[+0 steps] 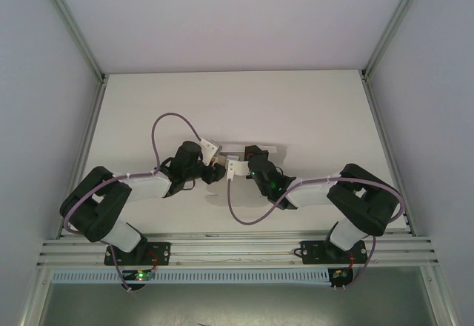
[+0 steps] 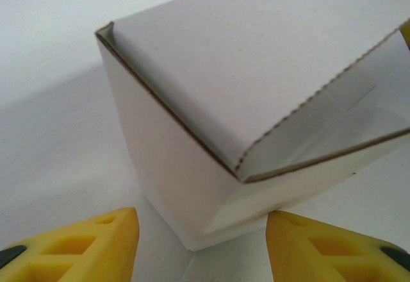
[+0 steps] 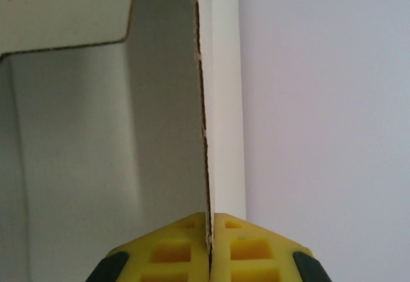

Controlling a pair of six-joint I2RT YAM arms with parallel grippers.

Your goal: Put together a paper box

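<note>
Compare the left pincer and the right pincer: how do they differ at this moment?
The left pincer is open; the right pincer is shut. The left pincer straddles a corner of the paper box without gripping it; the right pincer clamps a thin wall edge of it. Both are yellow-tipped.

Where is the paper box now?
In the top view the paper box sits central on the table, between both grippers; the right gripper pinches one wall, the open left gripper faces its corner.

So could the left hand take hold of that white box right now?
Probably yes: the left hand is open, with a corner of the paper box between its fingers and nothing blocking. The right hand pinches one wall.
</note>
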